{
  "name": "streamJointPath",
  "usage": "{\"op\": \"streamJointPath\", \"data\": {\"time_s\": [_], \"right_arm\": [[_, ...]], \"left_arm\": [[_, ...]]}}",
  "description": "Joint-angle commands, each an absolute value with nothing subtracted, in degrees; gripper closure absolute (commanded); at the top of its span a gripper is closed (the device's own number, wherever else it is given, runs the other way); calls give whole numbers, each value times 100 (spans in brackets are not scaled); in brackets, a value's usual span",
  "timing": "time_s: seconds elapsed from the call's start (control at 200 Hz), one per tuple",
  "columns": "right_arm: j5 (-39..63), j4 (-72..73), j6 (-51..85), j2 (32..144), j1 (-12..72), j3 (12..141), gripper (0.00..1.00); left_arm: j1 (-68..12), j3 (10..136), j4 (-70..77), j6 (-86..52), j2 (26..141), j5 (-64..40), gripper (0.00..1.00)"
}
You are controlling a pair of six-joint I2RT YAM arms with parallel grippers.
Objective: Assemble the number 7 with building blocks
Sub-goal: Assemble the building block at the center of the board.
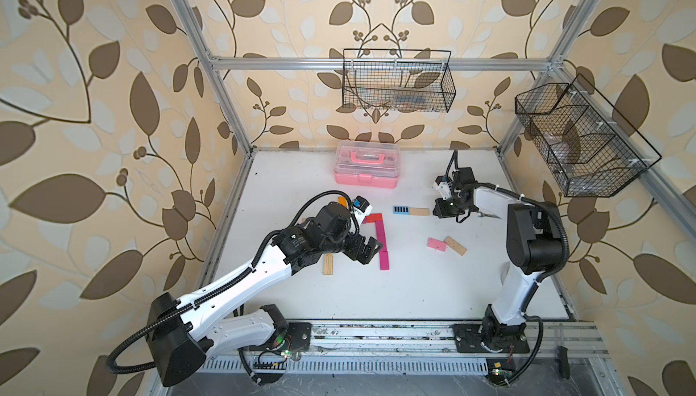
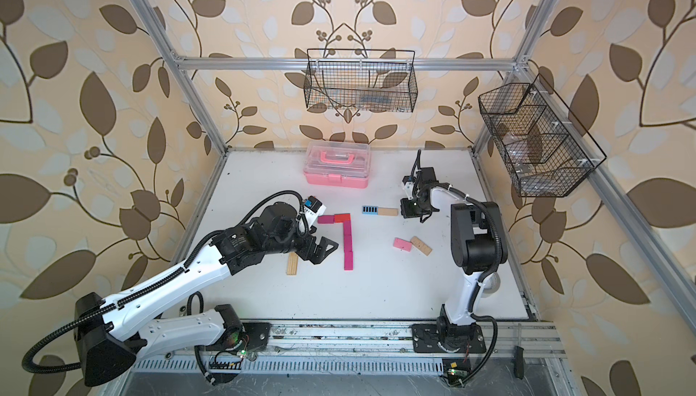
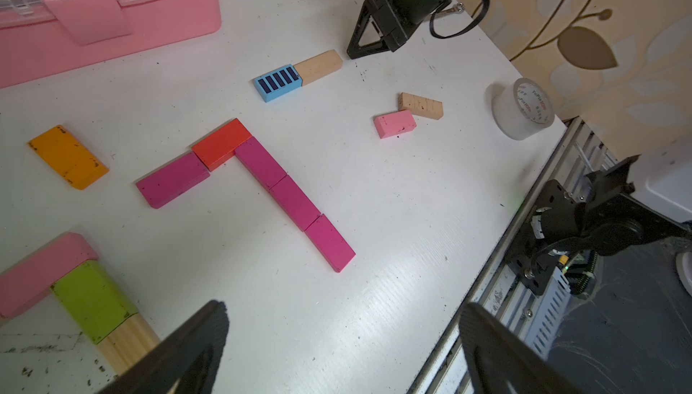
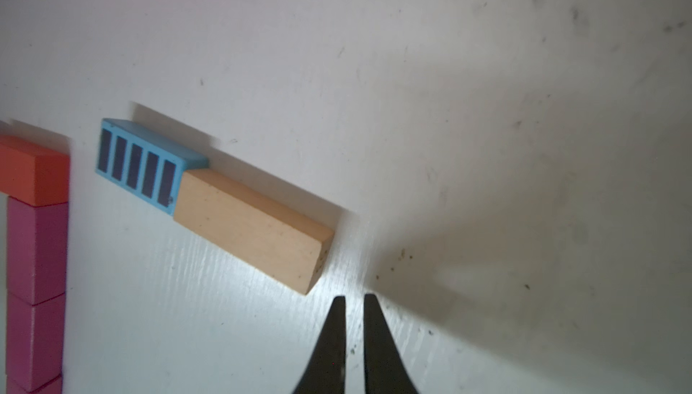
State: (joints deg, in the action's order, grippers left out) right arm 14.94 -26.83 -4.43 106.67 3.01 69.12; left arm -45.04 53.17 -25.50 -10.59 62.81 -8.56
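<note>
Blocks form the number 7 on the white table: a magenta block (image 3: 172,179) and a red block (image 3: 221,144) make the short bar, and three magenta blocks (image 3: 294,201) descend from the red end; the same figure (image 2: 348,245) shows in both top views. My left gripper (image 3: 344,309) hovers wide open just left of the long bar (image 1: 382,247), holding nothing. My right gripper (image 4: 354,298) is low over the table with its jaws a narrow slit apart and empty. It sits just off the end of a plain wood block (image 4: 254,229) joined to a blue-striped block (image 4: 138,165).
A light pink block (image 1: 437,244) and a wood block (image 1: 455,245) lie right of the 7. An orange block (image 3: 67,156) and a pink, lime and ribbed wood group (image 3: 93,298) lie to its left. Pink case (image 1: 365,164) at the back; tape roll (image 3: 524,111) near the right edge.
</note>
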Motion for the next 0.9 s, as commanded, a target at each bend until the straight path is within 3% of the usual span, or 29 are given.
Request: {"op": "streamJointPath", "data": {"time_s": [0.0, 0.375, 0.475, 0.65, 0.895], "right_arm": [[1199, -2909, -606, 10025, 457, 6880, 82], [635, -2898, 479, 8474, 457, 5287, 64], [376, -2492, 1000, 7935, 481, 4575, 39], [-114, -2273, 1490, 7211, 302, 3825, 18], [665, -2122, 1249, 7393, -182, 3782, 24]], "left_arm": [[-4526, 5508, -2520, -1063, 6415, -603, 1], [-4524, 5611, -2378, -1021, 6587, -791, 1], [-4518, 5616, -2350, -972, 6635, -927, 1], [-4518, 5587, -2279, -931, 6599, -1183, 1], [-4519, 5394, -2181, -958, 6255, -1150, 1]]}}
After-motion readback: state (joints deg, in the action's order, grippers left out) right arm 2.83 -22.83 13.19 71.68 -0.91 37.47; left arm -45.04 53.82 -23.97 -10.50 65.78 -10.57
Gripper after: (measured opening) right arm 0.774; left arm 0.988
